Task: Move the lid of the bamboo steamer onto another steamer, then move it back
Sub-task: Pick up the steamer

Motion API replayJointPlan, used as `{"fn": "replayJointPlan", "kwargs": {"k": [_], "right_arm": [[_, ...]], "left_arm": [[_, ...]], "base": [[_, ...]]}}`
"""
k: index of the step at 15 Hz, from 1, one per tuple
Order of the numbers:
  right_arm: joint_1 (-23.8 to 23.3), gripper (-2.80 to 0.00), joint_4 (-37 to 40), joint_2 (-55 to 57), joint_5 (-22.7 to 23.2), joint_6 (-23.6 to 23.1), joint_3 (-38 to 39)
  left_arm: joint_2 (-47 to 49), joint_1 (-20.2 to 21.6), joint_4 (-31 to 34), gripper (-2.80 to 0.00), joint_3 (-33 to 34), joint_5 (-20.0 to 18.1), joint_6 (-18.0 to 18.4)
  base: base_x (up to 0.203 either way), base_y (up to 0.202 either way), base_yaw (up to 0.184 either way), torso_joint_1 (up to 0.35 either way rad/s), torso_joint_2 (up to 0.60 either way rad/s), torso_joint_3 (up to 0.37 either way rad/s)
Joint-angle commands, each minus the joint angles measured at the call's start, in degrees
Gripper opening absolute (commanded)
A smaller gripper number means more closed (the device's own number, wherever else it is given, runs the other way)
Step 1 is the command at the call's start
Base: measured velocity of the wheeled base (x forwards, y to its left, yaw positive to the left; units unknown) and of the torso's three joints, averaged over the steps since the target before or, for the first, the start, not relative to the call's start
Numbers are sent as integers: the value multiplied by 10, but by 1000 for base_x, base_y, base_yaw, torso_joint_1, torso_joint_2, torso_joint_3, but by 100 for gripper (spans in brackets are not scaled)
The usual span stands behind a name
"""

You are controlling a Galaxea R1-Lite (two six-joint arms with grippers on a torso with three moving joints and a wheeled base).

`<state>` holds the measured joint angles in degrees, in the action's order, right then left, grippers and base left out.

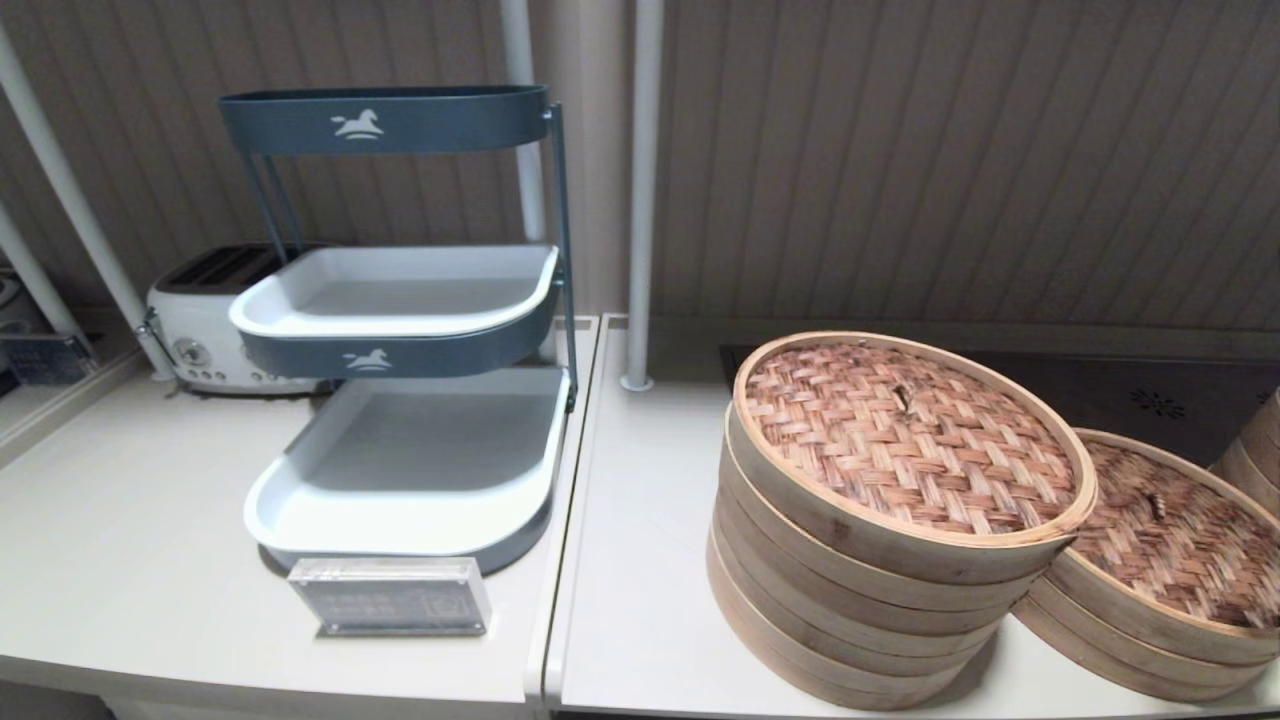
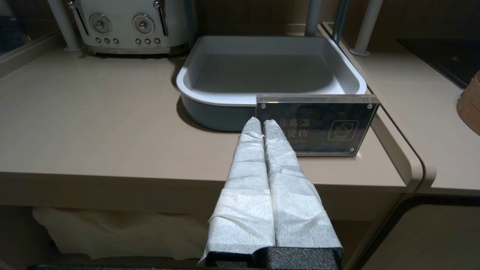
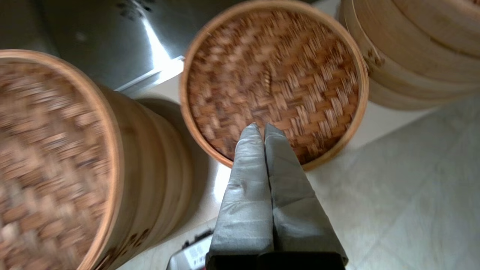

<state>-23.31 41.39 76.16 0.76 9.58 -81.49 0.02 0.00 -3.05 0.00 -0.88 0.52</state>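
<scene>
Reddish-brown woven bamboo steamer lid (image 3: pixel 273 82) sits beneath your right gripper (image 3: pixel 262 129), fingers pressed together, empty; descend unopened and you risk denting the weave.

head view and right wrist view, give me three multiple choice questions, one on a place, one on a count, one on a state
1. Where does the clear sign stand?
A. in front of the rack's bottom tray
B. on top of the toaster
C. on a steamer lid

2. How many woven lids show their tops in the head view?
A. one
B. two
C. four

3. How is the right gripper?
A. wide open
B. shut on a lid's rim
C. shut, holding nothing

Answers:
1 A: the clear sign stands on the counter just before the bottom tray.
2 B: the tall stack's lid and the bamboo steamer lid on the low steamer beside it.
3 C: the right gripper has its fingers pressed together with nothing between them, over the bamboo steamer lid.
</scene>
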Motion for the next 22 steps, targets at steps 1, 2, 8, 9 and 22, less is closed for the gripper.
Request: {"fn": "replayJointPlan", "kwargs": {"k": [1, 2, 8, 9, 22], "right_arm": [[-33, -280, 12, 88, 5, 0, -17], [-47, -280, 15, 112, 18, 1, -19], [-68, 0, 15, 213, 45, -5, -20], [-67, 0, 15, 216, 44, -6, -19], [-64, 0, -15, 323, 41, -7, -22]], "left_arm": [[0, 0, -1, -280, 16, 0, 0], [0, 0, 0, -280, 16, 0, 0], [0, 0, 0, -280, 16, 0, 0], [0, 0, 0, -280, 16, 0, 0], [0, 0, 0, -280, 16, 0, 0]], "base": [[0, 0, 0, 0, 0, 0], [0, 0, 0, 0, 0, 0], [0, 0, 0, 0, 0, 0], [0, 0, 0, 0, 0, 0], [0, 0, 0, 0, 0, 0]]}}
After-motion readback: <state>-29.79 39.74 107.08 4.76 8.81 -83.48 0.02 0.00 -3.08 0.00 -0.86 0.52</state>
